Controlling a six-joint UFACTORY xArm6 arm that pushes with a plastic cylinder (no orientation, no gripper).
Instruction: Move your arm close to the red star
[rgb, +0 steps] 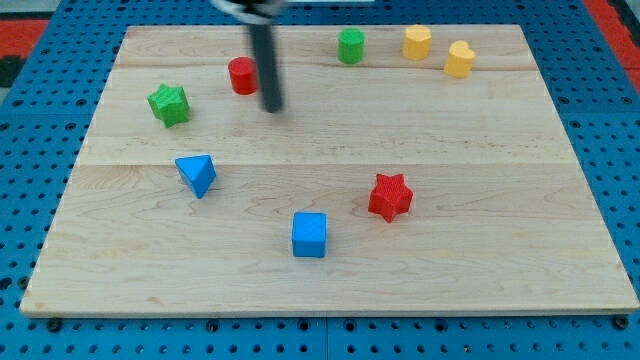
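- Wooden board (500, 250), pale and planked, fills most of the view and rests on a blue pegboard surface (30, 200); we start at the view's bottom edge and work upward.
- Nearest the view's bottom lies the blue cube (309, 234), a little left of the middle of the board, with bare wood around it.
- Just above and to the view's right of it sits the red star (390, 196), the block our task names; it is near the blue cube but not touching it.
- Further to the view's left, at about the same depth, we see the blue triangular block (197, 173), standing alone.
- Higher up on the left is the green star (169, 104).
- Our rod comes down from the view's top, and my tip (272, 106) rests on the board just right of and slightly below the red cylinder (242, 76); whether they touch we cannot tell.
- The tip is well apart from the red star, which lies lower and to the view's right.
- We carry no fingers at all, only the bare rod, so nothing is held.
- Farthest back, along the top edge, stand the green cylinder (350, 46), then the yellow hexagonal block (417, 42) and the yellow heart-like block (459, 59) to its right.
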